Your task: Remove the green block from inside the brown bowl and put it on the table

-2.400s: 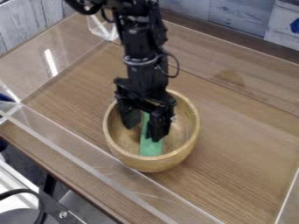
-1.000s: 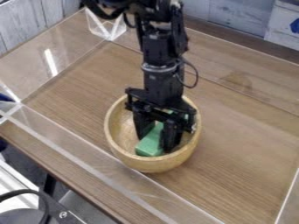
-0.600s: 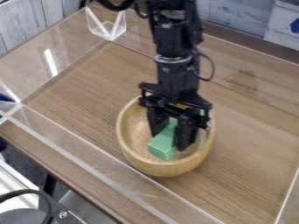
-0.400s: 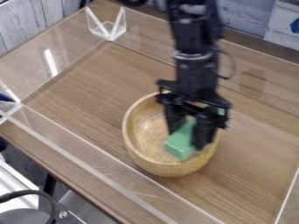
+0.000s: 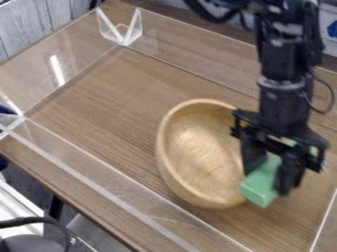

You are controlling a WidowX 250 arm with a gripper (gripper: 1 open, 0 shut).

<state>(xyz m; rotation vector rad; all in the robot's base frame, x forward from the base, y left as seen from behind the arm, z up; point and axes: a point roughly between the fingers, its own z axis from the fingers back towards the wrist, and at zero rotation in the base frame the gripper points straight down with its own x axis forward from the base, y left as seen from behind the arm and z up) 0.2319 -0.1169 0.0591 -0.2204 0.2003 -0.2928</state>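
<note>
You have carried the green block (image 5: pixel 261 183) rightward in the gripper (image 5: pixel 273 175), jaws part-closed around it; it now hangs at the right rim of the brown bowl (image 5: pixel 198 150), which has slid and tipped along with you; the block looks nearly clear, so the bare table (image 5: pixel 118 94) comes next.

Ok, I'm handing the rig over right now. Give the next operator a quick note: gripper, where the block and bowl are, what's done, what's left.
Gripper: shut on the green block, pointing steeply down.
Green block: held at the right rim of the brown bowl, roughly over its edge, not yet on the table.
Bowl: appears tipped, its opening facing the camera, and it has slid right along the table in the last few seconds.
Done: block gripped and brought to the rim.
Left: carry it clear of the bowl, set it on bare table, release.
</note>
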